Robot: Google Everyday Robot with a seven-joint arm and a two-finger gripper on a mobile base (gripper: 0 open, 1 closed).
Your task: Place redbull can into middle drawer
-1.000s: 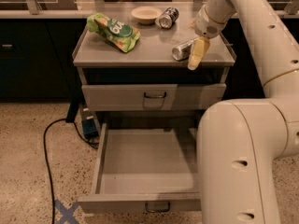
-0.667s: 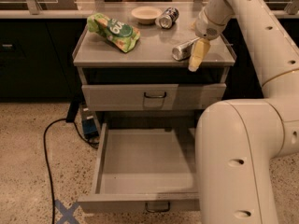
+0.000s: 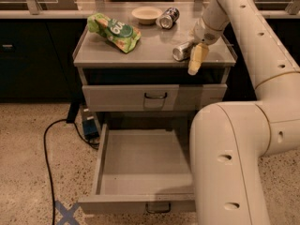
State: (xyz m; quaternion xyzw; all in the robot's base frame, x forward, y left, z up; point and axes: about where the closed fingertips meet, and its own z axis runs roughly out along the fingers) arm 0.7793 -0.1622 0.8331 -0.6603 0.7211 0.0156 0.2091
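Observation:
The redbull can [image 3: 182, 51], slim and silver, lies on its side near the front right of the cabinet top [image 3: 150, 48]. My gripper [image 3: 194, 56] is right at the can's right end, reaching down from the arm at the right, and it hides that end of the can. The middle drawer [image 3: 140, 165] is pulled wide open below, with nothing in it, and its dark wire handle [image 3: 158, 208] faces the camera. The upper drawer [image 3: 154, 97] is closed.
A shorter dark can [image 3: 167, 18] lies at the back beside a pale bowl [image 3: 146, 14]. A green snack bag [image 3: 114, 30] lies on the left of the top. My arm's large body [image 3: 234, 163] overlaps the open drawer's right side. A black cable [image 3: 49, 158] runs over the floor.

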